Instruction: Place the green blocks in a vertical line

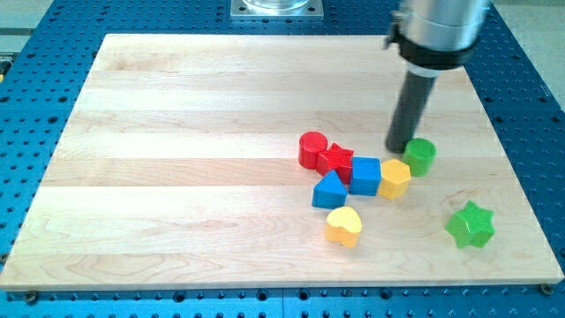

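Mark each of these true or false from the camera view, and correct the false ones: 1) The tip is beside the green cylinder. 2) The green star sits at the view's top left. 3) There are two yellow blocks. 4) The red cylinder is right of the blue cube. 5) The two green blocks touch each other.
1) True: my tip sits just left of the green cylinder.
2) False: the green star lies at the view's lower right.
3) True: a yellow heart and a yellow block.
4) False: the red cylinder is left of the blue cube.
5) False: they lie well apart.
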You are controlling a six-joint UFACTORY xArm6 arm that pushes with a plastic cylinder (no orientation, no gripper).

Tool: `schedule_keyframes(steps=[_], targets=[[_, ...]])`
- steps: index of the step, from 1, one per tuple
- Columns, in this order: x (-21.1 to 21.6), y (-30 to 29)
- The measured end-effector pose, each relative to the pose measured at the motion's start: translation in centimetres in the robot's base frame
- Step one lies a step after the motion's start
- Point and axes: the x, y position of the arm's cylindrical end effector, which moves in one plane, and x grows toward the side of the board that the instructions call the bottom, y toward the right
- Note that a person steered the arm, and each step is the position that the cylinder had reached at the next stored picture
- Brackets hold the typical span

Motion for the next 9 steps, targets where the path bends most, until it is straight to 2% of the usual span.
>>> schedule_keyframes(steps=[1,2,3,5,9], targets=[[2.0,2.8],[3.4,2.8],[0.4,2.8],[4.6,2.8],[5.1,1.4]])
